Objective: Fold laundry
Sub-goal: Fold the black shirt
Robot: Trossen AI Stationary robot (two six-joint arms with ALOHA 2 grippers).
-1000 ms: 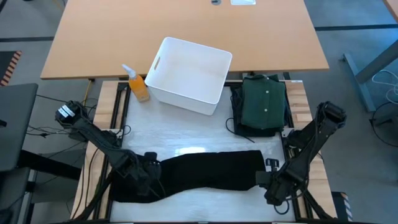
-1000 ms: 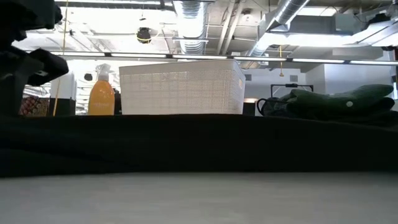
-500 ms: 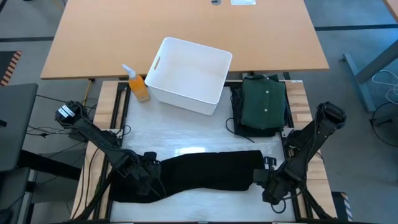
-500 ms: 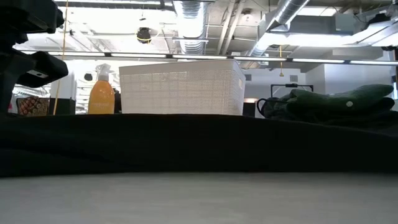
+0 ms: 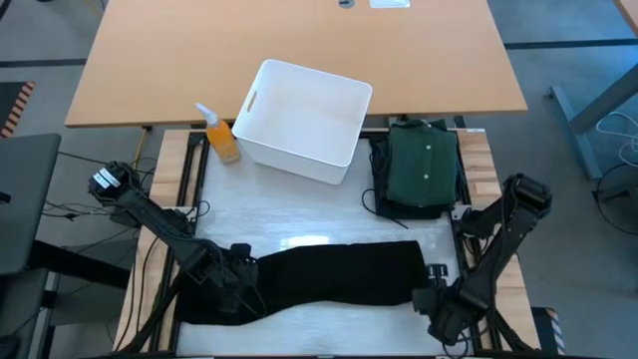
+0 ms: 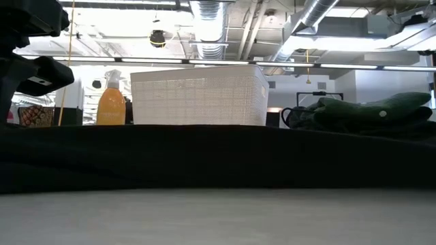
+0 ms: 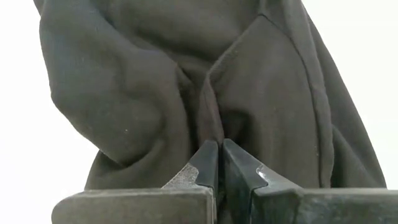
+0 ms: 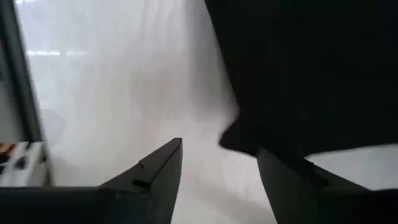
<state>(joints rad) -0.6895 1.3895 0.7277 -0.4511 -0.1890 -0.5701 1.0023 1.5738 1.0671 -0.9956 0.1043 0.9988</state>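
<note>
The left end effector (image 7: 219,163) pinches the black garment (image 5: 329,274) at the bench's (image 5: 299,214) seven o'clock; the right end effector (image 8: 217,171), spread wide at five o'clock, holds nothing. The low view hides both behind cloth.

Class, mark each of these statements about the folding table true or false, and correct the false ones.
1. The left gripper is shut on the black garment. True.
2. The right gripper is clamped on the black garment. False: its fingers are apart and hold nothing, just off the garment's edge.
3. The green shirt lies inside the white bin. False: it lies folded on the table beside the bin.
4. The orange spray bottle stands next to the bin. True.
</note>
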